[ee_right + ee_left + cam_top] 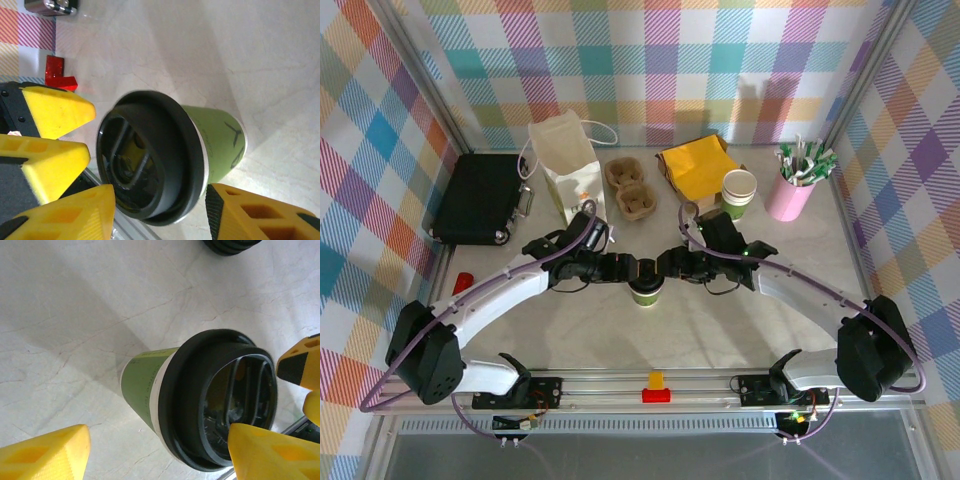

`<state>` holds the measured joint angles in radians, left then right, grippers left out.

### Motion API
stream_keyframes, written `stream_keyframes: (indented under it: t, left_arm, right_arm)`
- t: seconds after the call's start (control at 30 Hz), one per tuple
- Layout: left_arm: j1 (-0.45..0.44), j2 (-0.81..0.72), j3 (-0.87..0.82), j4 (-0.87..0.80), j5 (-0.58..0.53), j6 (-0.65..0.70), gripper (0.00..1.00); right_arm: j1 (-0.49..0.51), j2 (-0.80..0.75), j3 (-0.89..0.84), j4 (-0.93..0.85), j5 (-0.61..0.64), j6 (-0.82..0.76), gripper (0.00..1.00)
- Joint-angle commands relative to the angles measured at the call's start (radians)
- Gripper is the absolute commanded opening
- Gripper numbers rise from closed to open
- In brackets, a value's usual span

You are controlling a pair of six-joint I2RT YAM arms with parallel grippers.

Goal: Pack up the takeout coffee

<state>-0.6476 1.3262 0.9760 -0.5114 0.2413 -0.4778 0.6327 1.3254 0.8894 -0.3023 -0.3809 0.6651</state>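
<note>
Top external: left tool [633, 272] released, right tool [665, 268] grip unclear, both flanking takeout coffee [647, 292], pulp tray [629, 186] behind.

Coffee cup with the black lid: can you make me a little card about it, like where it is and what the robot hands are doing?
Cup: takeout coffee, green, upright on the table
Lid: black lid, on the cup
Left: left gripper open, at the cup's left side
Right: right gripper at the lid's right side, too close to tell if it touches
Packed: not yet; paper bag is farther back
</note>
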Motion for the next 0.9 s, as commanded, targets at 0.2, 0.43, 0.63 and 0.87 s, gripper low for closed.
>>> stream_keyframes:
  t: [0.2, 0.43, 0.63, 0.87]
  left_arm:
    - [-0.004, -0.036, 0.039, 0.020, -0.050, -0.026, 0.70]
    - [0.010, -0.073, 0.040, -0.034, -0.077, -0.008, 0.69]
    - [0.020, -0.133, 0.057, -0.089, -0.103, 0.019, 0.69]
    - [0.038, -0.193, 0.036, -0.082, -0.086, 0.008, 0.72]
  right_arm:
    - [0.005, 0.096, 0.156, -0.022, 0.018, -0.135, 0.51]
    - [0.005, 0.159, 0.203, -0.016, -0.015, -0.171, 0.51]
    - [0.005, 0.179, 0.197, 0.014, -0.074, -0.168, 0.50]
    - [0.007, 0.163, 0.154, 0.047, -0.104, -0.157, 0.50]
